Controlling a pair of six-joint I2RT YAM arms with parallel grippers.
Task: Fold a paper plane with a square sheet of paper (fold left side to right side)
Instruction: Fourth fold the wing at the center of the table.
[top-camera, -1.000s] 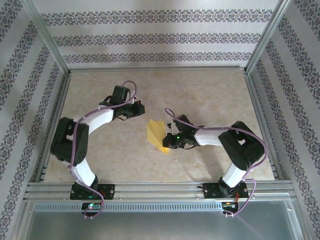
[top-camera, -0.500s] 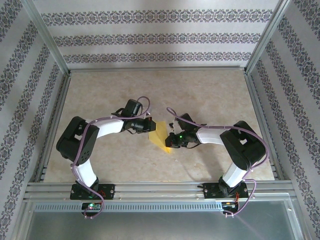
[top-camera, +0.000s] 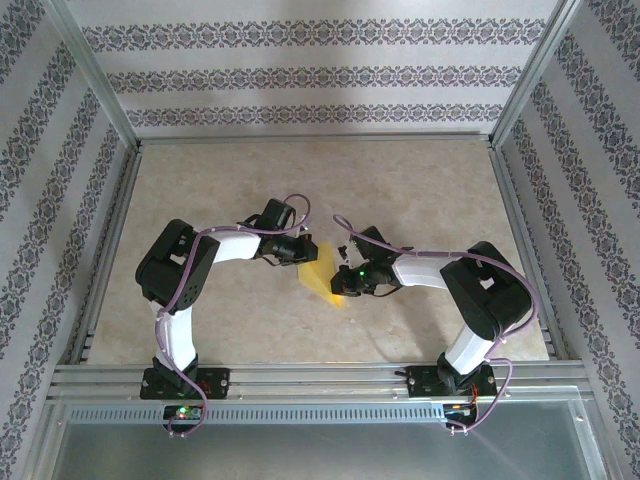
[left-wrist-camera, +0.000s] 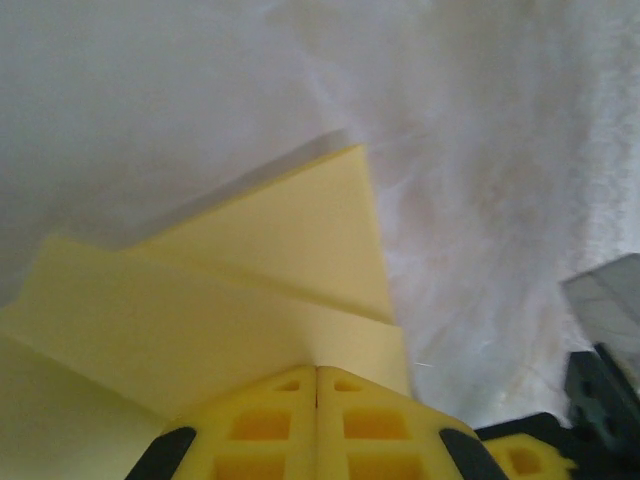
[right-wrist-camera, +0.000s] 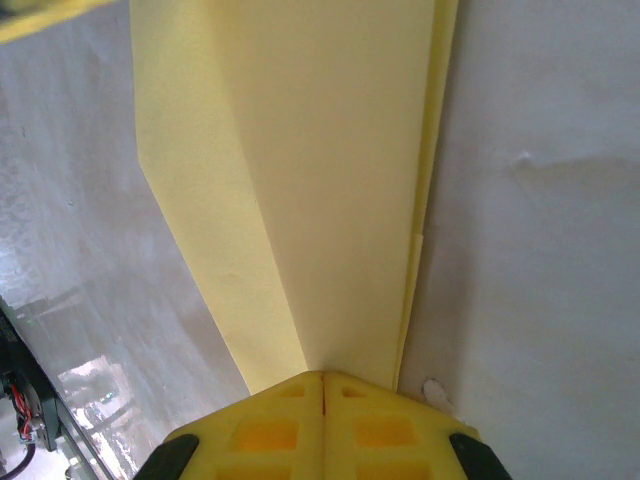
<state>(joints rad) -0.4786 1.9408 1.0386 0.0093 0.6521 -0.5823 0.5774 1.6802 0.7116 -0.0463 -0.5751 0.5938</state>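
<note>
Jaws of the left gripper (top-camera: 306, 254) and right gripper (top-camera: 341, 285) are closed tight, fingertips pressing opposite ends of the folded yellow paper (top-camera: 321, 274), which lies mid-table (top-camera: 420, 190) between them.

Matt yellow paper (top-camera: 318, 272), creased; smooth, faintly glossy table (top-camera: 400, 190); metal rails (top-camera: 300, 375)

My sheet of paper (top-camera: 320, 279) is plain yellow, and my finger pads (left-wrist-camera: 262, 428) match it. My arms (top-camera: 430, 272) are white and black, with lilac cables (top-camera: 290, 205). The table (top-camera: 420, 190) is marbled beige and the walls (top-camera: 300, 75) wear grey floral stripes.
</note>
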